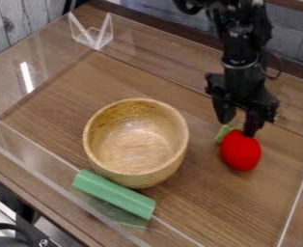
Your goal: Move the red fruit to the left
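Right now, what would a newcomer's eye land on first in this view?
The red fruit, bright against the brown table at the right, with the black gripper pointing down right over its top. Next, the wooden bowl at centre, and the green block lying in front of it.

Claw (239, 123) tips hiding red fruit (242, 152) top, arm cut off at top edge
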Available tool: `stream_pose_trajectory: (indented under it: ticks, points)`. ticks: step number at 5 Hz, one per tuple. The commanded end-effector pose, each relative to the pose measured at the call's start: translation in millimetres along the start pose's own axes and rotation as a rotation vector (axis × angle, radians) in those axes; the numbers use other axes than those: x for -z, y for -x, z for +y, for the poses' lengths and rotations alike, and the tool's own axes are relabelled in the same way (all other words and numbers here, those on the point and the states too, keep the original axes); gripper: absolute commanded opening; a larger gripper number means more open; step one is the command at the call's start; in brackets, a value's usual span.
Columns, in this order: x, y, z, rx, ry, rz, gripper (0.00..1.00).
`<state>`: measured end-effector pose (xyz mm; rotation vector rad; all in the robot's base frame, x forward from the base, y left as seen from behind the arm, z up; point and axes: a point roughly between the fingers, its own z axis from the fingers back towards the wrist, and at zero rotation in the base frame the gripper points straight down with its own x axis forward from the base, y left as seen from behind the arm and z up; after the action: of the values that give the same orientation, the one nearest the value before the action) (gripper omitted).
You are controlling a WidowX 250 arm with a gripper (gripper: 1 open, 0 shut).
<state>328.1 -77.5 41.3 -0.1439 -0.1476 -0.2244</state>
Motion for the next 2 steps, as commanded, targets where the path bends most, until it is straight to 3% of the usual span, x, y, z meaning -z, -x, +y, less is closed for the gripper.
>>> stream_pose_trajectory:
  ticks: [1, 2]
  points:
    - [0.2, 3.3, -1.3, -0.013, -0.017, -0.029, 1.00]
    - [-1.3, 3.1, -0.9, 0.024, -0.013, -0.026, 1.00]
